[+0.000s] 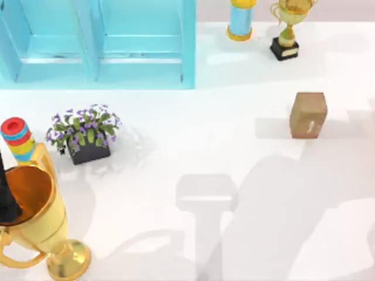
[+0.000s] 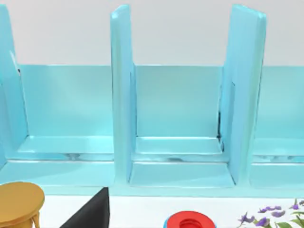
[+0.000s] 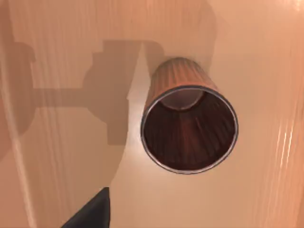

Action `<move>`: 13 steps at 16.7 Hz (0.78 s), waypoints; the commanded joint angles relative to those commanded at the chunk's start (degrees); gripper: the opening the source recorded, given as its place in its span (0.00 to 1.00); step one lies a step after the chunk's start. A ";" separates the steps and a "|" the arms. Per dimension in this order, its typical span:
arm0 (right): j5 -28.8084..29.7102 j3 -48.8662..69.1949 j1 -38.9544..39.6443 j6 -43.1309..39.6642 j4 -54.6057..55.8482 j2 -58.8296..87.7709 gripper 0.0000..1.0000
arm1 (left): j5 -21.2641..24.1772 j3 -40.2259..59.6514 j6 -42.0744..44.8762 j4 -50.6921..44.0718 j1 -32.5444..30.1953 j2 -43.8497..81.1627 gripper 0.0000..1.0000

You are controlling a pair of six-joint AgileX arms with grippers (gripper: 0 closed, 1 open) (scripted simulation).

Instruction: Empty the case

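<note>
Two arms on the rig, neither gripper readable. Case (image 1: pixel 140 44) sits at the far edge of the table (image 1: pixel 193 152), left half in top view, open front facing the near side; upright dividers split it into bays. Left wrist view looks straight into those bays: floors and back wall show as bare turquoise. Left gripper (image 2: pixel 92 213) shows as a dark wedge low in the left wrist view, on the table's left side, in front of the case; open or closed, can't tell. Big trophy (image 1: pixel 38 225) stands at the near-left corner, w/ a dark part of the left arm (image 1: pixel 6 199) over its bowl. Ring stack (image 1: pixel 16 137), red on top, is just behind the trophy; flower pot (image 1: pixel 87 136) is beside the rings, to their right. Right half: brown box (image 1: pixel 308 115) alone mid-table, small trophy (image 1: pixel 287 30) and blue spool (image 1: pixel 241 19) at the far edge, apart from each other, right of the case. Right gripper (image 3: pixel 90 213) hangs above a ribbed brown cup (image 3: pixel 189 128), the cup's open mouth toward the cam, on a tan surface; state can't tell, nor where on the table that is.
</note>
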 joint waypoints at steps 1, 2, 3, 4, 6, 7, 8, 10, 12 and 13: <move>0.00 -0.79 -1.02 -1.05 0.22 -0.83 1.00 | 0.00 0.00 0.00 0.00 0.00 0.00 1.00; 0.00 -1.16 -1.47 -1.51 0.33 -1.22 1.00 | 0.00 0.00 0.00 0.00 0.00 0.00 1.00; 0.00 -1.16 -1.47 -1.51 0.33 -1.22 1.00 | 0.00 0.00 0.00 0.00 0.00 0.00 1.00; 0.00 -1.16 -1.47 -1.51 0.33 -1.22 1.00 | 0.00 0.00 0.00 0.00 0.00 0.00 1.00; 0.04 -0.98 -1.28 -1.44 0.23 -1.02 1.00 | 0.00 0.00 0.00 0.00 0.00 0.00 1.00; 0.05 -0.96 -1.31 -1.45 0.33 -0.89 1.00 | 0.00 0.00 0.00 0.00 0.00 0.00 1.00; 0.08 -0.95 -1.41 -1.50 0.97 -0.31 1.00 | 0.00 0.00 0.00 0.00 0.00 0.00 1.00; 0.09 -1.51 -1.52 -1.55 3.89 1.60 1.00 | 0.00 0.00 0.00 0.00 0.00 0.00 1.00; -0.01 -3.70 -1.48 -1.54 7.84 3.50 1.00 | 0.00 0.00 0.00 0.00 0.00 0.00 1.00; -0.05 -5.42 -1.44 -1.49 9.91 4.04 1.00 | 0.00 0.00 0.00 0.00 0.00 0.00 1.00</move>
